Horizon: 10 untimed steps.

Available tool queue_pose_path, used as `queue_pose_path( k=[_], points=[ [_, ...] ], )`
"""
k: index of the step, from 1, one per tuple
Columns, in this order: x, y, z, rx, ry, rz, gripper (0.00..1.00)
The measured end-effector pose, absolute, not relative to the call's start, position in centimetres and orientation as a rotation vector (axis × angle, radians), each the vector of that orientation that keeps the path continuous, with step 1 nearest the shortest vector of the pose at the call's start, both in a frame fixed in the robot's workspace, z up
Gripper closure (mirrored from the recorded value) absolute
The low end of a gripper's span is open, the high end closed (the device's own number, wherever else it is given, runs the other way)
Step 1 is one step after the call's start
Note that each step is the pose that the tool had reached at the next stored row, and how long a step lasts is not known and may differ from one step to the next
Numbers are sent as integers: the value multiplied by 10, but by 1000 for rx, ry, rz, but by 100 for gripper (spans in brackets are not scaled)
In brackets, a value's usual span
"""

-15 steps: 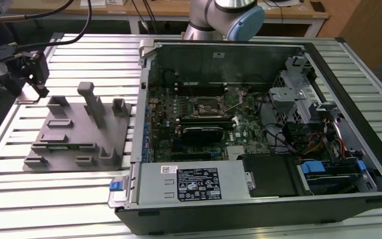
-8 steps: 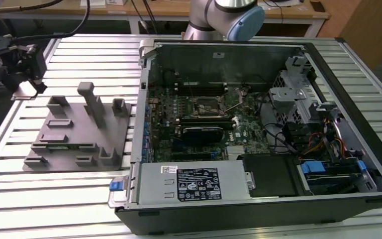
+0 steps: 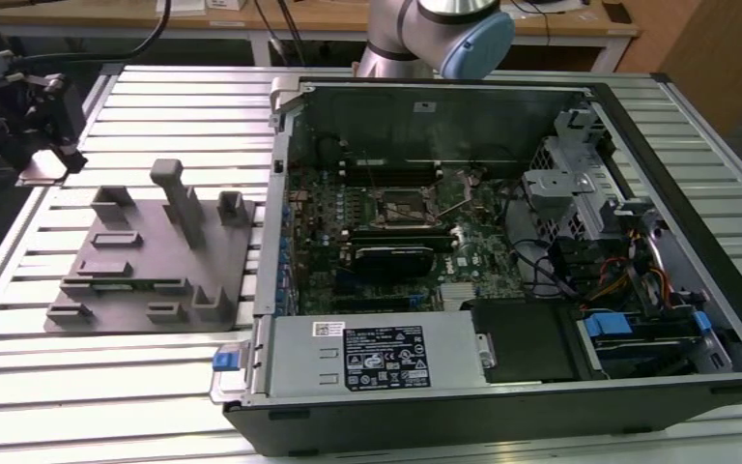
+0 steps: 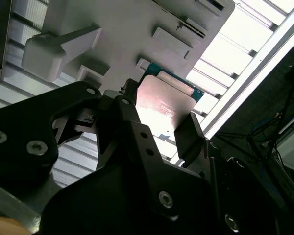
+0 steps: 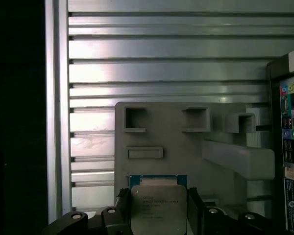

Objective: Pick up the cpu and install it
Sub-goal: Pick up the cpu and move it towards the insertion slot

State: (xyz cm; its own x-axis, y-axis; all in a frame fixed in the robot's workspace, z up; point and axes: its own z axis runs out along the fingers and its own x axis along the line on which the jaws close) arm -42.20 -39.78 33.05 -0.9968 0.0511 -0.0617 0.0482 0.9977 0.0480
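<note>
At the edge of the grey fixture tray (image 5: 176, 142), gripper (image 5: 159, 211) clenched on 2 opposite sides of the cpu (image 5: 159, 201): judged light, stiff and fragile, best held by its rim, off its underside contacts.

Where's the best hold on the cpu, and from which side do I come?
Probably by two opposite thin edges, coming in square to its flat silvery top. The cpu is a thin square plate, so only its edges give a pinch. In both wrist views the gripper has a finger on each side edge.
</note>
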Motion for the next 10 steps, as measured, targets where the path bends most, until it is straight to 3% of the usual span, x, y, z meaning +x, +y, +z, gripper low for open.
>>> queue_pose_path(
  k=[10],
  points=[
    [-422,-398,344,76,3067,72,45]
  ],
)
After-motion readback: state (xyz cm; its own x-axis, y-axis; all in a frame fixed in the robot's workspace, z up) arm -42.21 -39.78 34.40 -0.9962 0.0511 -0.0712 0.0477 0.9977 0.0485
